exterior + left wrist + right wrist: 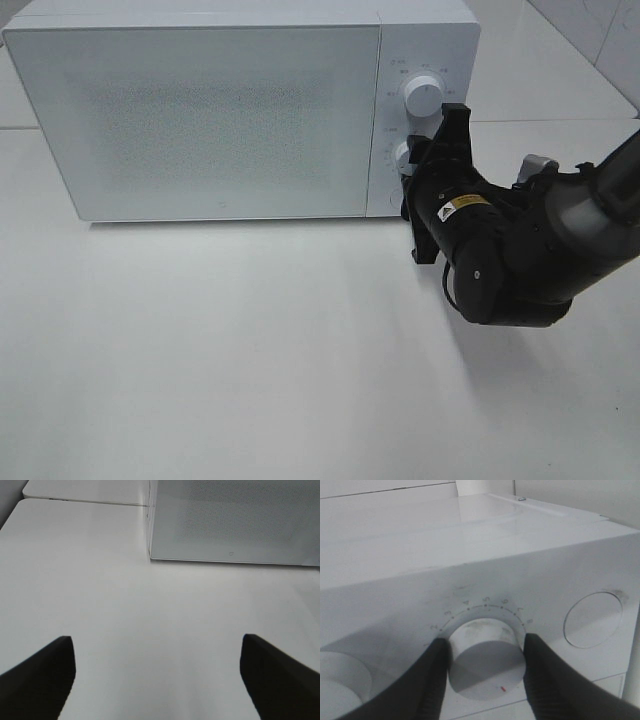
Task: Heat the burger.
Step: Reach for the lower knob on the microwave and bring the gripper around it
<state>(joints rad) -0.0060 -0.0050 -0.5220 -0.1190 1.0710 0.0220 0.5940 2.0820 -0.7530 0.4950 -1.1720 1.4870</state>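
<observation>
The burger is out of view; the white microwave [220, 120] stands with its frosted door shut. My right gripper [412, 165] reaches the control panel from the right and is shut on the lower dial [402, 157]. In the right wrist view its two black fingers [432, 680] press both sides of that white dial [487, 667], which has a small red mark and numbers around it. My left gripper [157, 645] is open over the bare white table with nothing between its fingers, facing the microwave [235, 520]. It does not show in the exterior high view.
The upper dial [422, 95] sits above the gripped one. A round recess [592, 620] lies beside the dial on the panel. The white table [250, 350] stretches in front of the microwave. The right arm's black body [500, 250] hangs over the table's right part.
</observation>
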